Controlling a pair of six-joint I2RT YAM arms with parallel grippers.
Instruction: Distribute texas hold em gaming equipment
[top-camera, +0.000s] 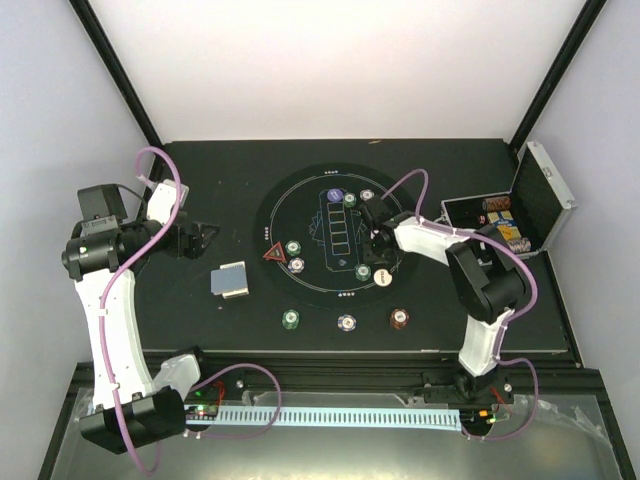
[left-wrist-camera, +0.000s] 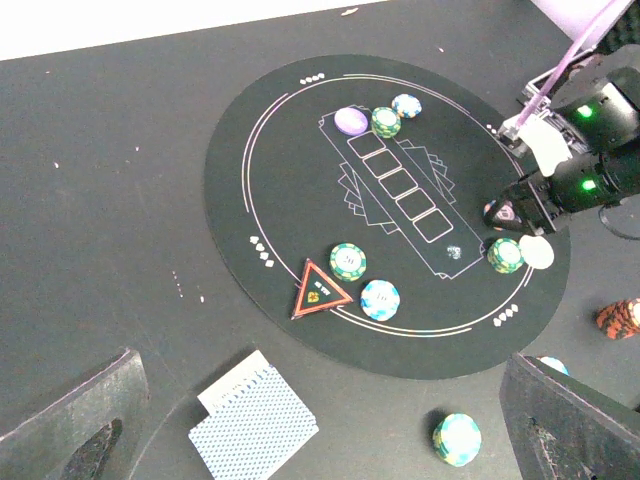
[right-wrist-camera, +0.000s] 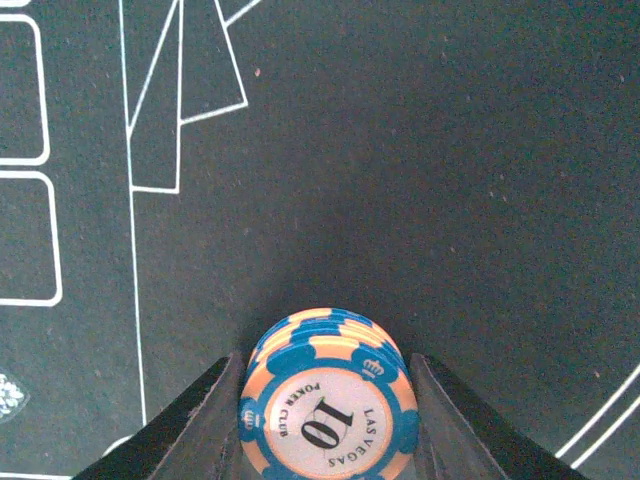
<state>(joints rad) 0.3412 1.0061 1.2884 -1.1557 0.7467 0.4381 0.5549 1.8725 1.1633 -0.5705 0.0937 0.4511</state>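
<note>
My right gripper (right-wrist-camera: 326, 368) is shut on a small stack of blue chips (right-wrist-camera: 325, 425) marked 10, low over the round black mat (top-camera: 310, 290), right of its printed boxes. My left gripper (top-camera: 196, 240) hangs open and empty over the bare table left of the mat, above the blue-backed card deck (left-wrist-camera: 255, 420). On the mat lie the red triangle marker (left-wrist-camera: 318, 290), a green chip stack (left-wrist-camera: 347, 261), a blue one (left-wrist-camera: 380, 299), another green stack (left-wrist-camera: 505, 255) and the white round button (left-wrist-camera: 537, 252).
At the mat's far edge sit a pale disc (left-wrist-camera: 351, 121), a green stack (left-wrist-camera: 386, 122) and a blue stack (left-wrist-camera: 406, 105). Green (top-camera: 290, 320), white (top-camera: 347, 323) and maroon (top-camera: 400, 320) stacks line the table's near side. The open silver case (top-camera: 535, 200) stands right.
</note>
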